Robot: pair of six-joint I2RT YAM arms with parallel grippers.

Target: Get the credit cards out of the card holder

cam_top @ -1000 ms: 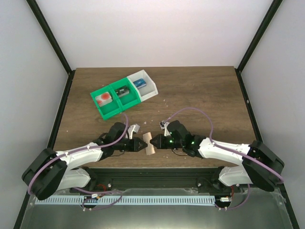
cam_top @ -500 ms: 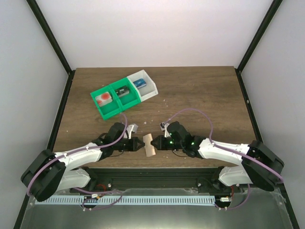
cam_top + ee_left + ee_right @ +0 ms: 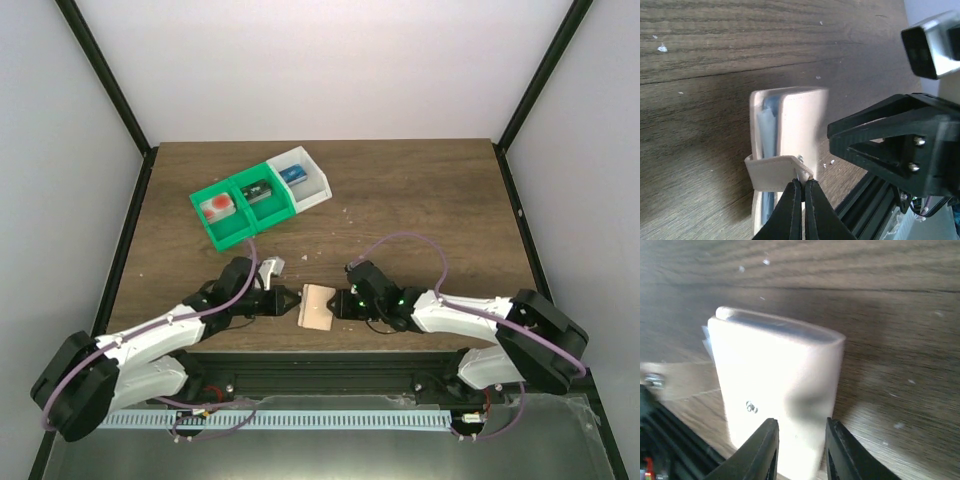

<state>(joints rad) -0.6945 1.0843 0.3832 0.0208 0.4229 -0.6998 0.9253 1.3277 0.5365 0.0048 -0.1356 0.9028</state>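
Lying flat near the front edge of the dark brown wood-grain bench (image 3: 420,190), the pale tan folding card holder sits between the two arms. Thin blue credit cards (image 3: 771,117) show edge-on inside its open side. A small tan tab (image 3: 772,172) wraps across the sleeve. The left end effector (image 3: 802,184) has its black fingers pressed together on the edge of that tab, beside a small metal snap. The right end effector (image 3: 801,424) stands with its fingers apart, the opposite end of the holder showing between them; whether they touch it cannot be told.

Fine grain lines and scattered white specks mark the bench top around the holder. Well apart, at the far left, a green plastic two-compartment bin (image 3: 232,236) adjoins a white plastic bin (image 3: 318,190). A red-orange item on white (image 3: 217,206) lies in the left green compartment, a dark item (image 3: 257,190) in the next, and a small blue item (image 3: 292,174) in the white one. A black metal rail (image 3: 330,362) runs along the near edge. Plain white walls (image 3: 320,70) enclose the bench, with slanting black frame posts (image 3: 100,75) in the corners.
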